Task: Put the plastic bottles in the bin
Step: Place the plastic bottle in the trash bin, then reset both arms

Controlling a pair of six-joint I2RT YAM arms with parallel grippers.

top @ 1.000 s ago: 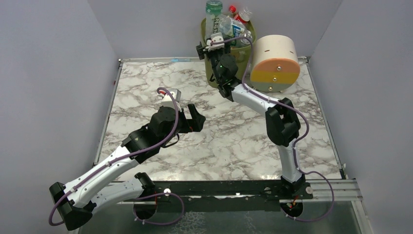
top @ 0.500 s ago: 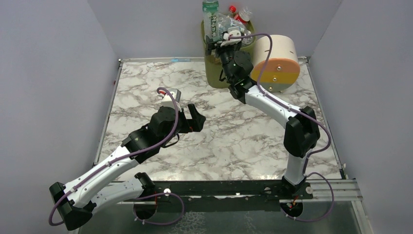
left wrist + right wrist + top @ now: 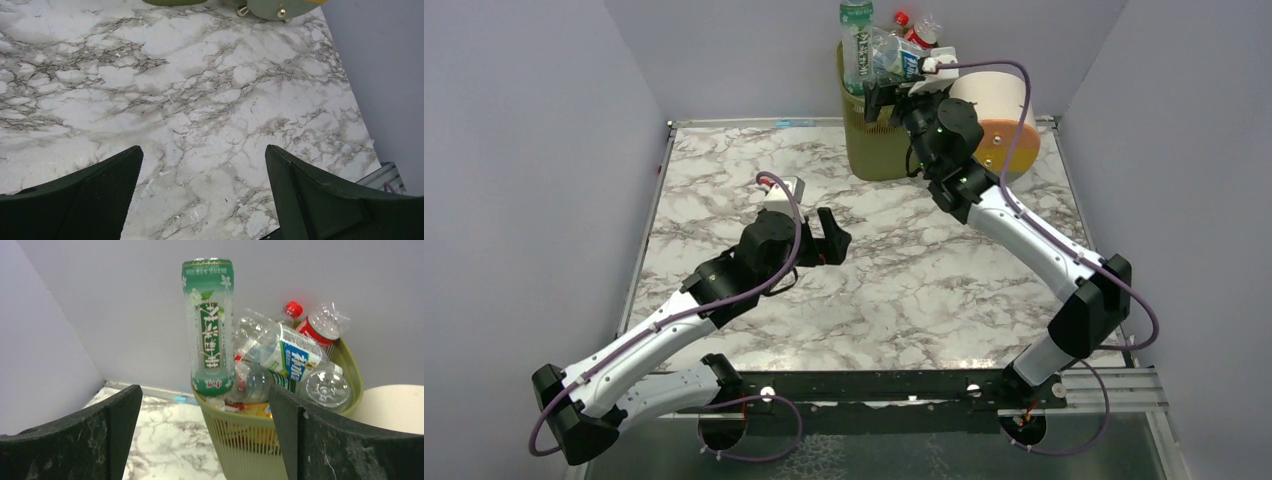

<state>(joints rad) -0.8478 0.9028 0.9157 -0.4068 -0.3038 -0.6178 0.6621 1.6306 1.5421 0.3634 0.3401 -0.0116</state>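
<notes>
The olive-green mesh bin (image 3: pixel 876 150) stands at the back of the table, heaped with plastic bottles. In the right wrist view the bin (image 3: pixel 260 447) holds an upright green-labelled bottle (image 3: pixel 208 325), a clear blue-labelled bottle (image 3: pixel 287 357) lying across the top, and two red-labelled bottles (image 3: pixel 320 325) behind. My right gripper (image 3: pixel 886 92) is open and empty, raised in front of the bin's rim (image 3: pixel 202 405). My left gripper (image 3: pixel 829 240) is open and empty over the bare marble table (image 3: pixel 200 100).
A cream drum with an orange-and-yellow face (image 3: pixel 1002 125) stands right of the bin, against the back wall. Grey walls close the table at left, back and right. A black rail (image 3: pixel 874 385) runs along the near edge.
My right arm has swung right and risen, its gripper moving from the bin's left front to the middle of its front. The left gripper has shifted slightly right.
</notes>
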